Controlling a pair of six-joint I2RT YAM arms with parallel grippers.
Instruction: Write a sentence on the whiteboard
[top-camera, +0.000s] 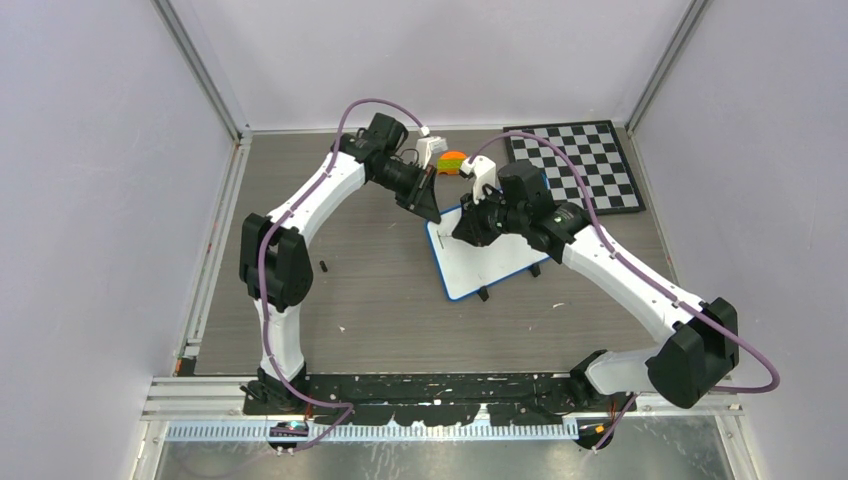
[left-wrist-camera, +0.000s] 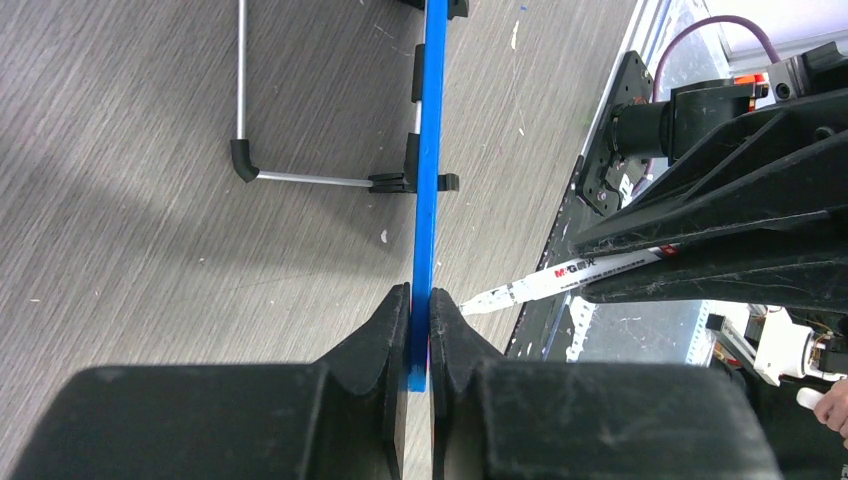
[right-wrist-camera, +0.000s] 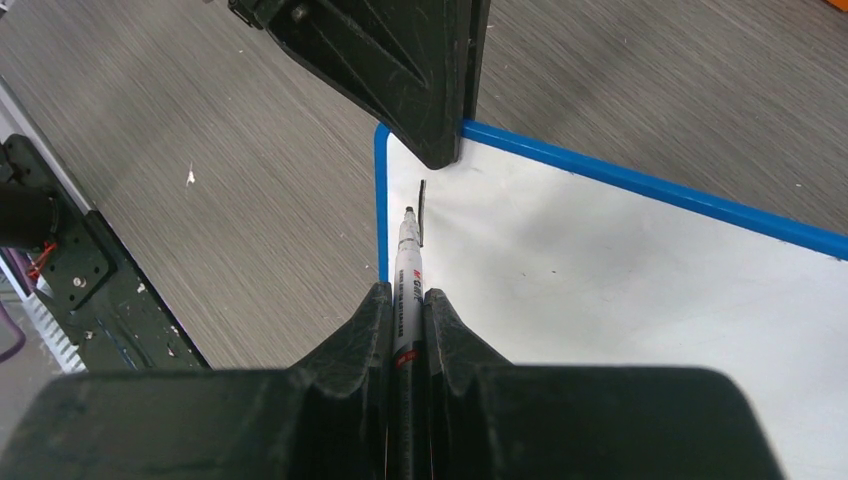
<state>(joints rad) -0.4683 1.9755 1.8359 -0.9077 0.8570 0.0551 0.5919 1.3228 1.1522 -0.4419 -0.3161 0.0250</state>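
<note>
Pressing the marker (right-wrist-camera: 407, 255) too hard could have slid the whiteboard (top-camera: 485, 260), because the left gripper (left-wrist-camera: 420, 300) was clamped only on its blue rim at a far corner. The right gripper (right-wrist-camera: 405, 298) was closed on the marker. The whiteboard stood near the middle of the table (top-camera: 380, 290), white and nearly blank, with one short black stroke (right-wrist-camera: 421, 210).

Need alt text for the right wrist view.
The right gripper, jaws shut on a marker, holds its tip near a corner of the whiteboard, beside a short black stroke. The left gripper clamps the blue rim above.
</note>
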